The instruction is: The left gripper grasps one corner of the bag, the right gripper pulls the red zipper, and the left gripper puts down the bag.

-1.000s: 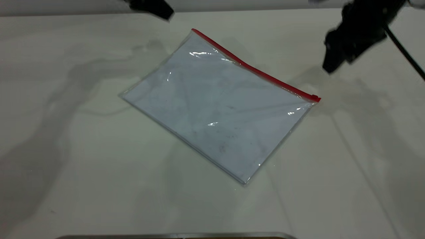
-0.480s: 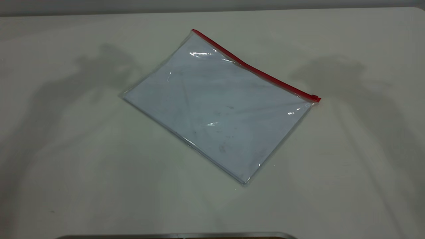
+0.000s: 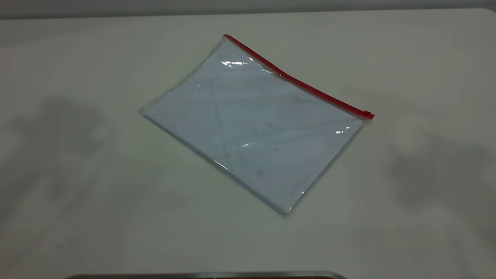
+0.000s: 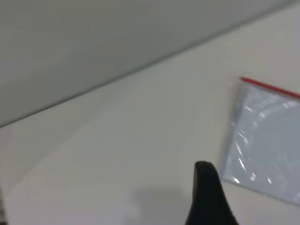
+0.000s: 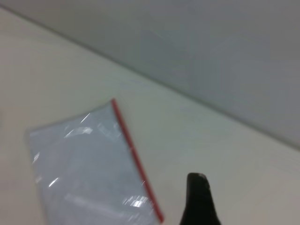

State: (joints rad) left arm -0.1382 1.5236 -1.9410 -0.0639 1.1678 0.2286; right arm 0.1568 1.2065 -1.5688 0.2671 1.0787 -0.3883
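Note:
The bag (image 3: pixel 252 124) lies flat on the white table (image 3: pixel 77 193), turned at an angle. The red zipper (image 3: pixel 294 79) runs along its far long edge, with the slider tab (image 3: pixel 367 114) at the right end and the other zipper corner (image 3: pixel 226 37) at the far end. Neither gripper shows in the exterior view. In the left wrist view the left gripper (image 4: pixel 208 197) hangs above bare table, apart from the bag (image 4: pixel 267 140). In the right wrist view the right gripper (image 5: pixel 199 199) is above the table beside the zipper (image 5: pixel 133 154), not touching it.
A metal edge (image 3: pixel 205 275) runs along the table's near side. A grey wall (image 4: pixel 93 47) stands behind the table's far edge. Faint arm shadows lie on the table at both sides of the bag.
Both arms, at the top edge a second ago, have left the exterior view. Their shadows have slid outward. The bag has not moved.

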